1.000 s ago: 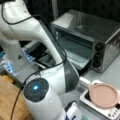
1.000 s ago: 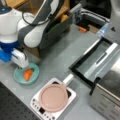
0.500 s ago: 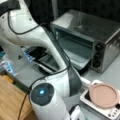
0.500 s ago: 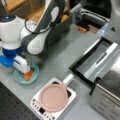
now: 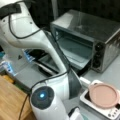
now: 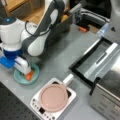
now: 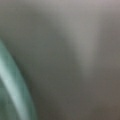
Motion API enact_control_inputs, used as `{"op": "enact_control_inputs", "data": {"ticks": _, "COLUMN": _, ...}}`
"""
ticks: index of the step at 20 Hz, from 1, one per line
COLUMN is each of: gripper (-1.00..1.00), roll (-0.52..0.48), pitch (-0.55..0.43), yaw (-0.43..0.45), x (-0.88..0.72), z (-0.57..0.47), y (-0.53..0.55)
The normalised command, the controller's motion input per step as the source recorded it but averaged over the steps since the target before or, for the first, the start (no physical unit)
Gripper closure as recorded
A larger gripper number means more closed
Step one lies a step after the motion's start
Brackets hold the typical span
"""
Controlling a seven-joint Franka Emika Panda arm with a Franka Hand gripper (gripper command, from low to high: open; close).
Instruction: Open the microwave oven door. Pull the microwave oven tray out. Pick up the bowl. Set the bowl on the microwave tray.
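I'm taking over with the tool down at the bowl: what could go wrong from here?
1. The tool sits at the rim of the teal bowl, over something orange; a rim grip may slip or tip the bowl.
2. The pink pan on its white base lies between the bowl and the pulled-out tray; a low carry could clip it.

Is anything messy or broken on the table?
Nothing looks spilled or broken. The microwave oven door hangs open with the tray pulled out, as the job needs. The claw is down in the teal bowl, which sits upright.
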Motion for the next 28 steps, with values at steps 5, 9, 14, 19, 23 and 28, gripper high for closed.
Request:
{"op": "enact_control_inputs", "data": {"ticks": 5, "gripper": 1.00, "roll": 0.233, "pitch": -0.125, "yaw": -0.060, "x": -0.06, "z": -0.14, "y": -0.07}}
{"op": "enact_control_inputs", "data": {"ticks": 9, "gripper": 1.00, "roll": 0.227, "pitch": -0.128, "yaw": -0.074, "x": -0.07, "z": -0.13, "y": -0.03}}
{"op": "enact_control_inputs", "data": {"ticks": 14, "gripper": 1.00, "roll": 0.228, "pitch": -0.141, "yaw": -0.097, "x": -0.06, "z": -0.16, "y": 0.00}}
{"op": "enact_control_inputs", "data": {"ticks": 19, "gripper": 1.00, "roll": 0.231, "pitch": -0.145, "yaw": -0.110, "x": -0.06, "z": -0.18, "y": 0.04}}
{"op": "enact_control_inputs", "data": {"ticks": 23, "gripper": 1.00, "roll": 0.221, "pitch": -0.139, "yaw": -0.126, "x": -0.09, "z": -0.15, "y": 0.03}}
{"op": "enact_control_inputs", "data": {"ticks": 28, "gripper": 1.00, "roll": 0.210, "pitch": -0.118, "yaw": -0.121, "x": -0.11, "z": -0.13, "y": 0.00}}
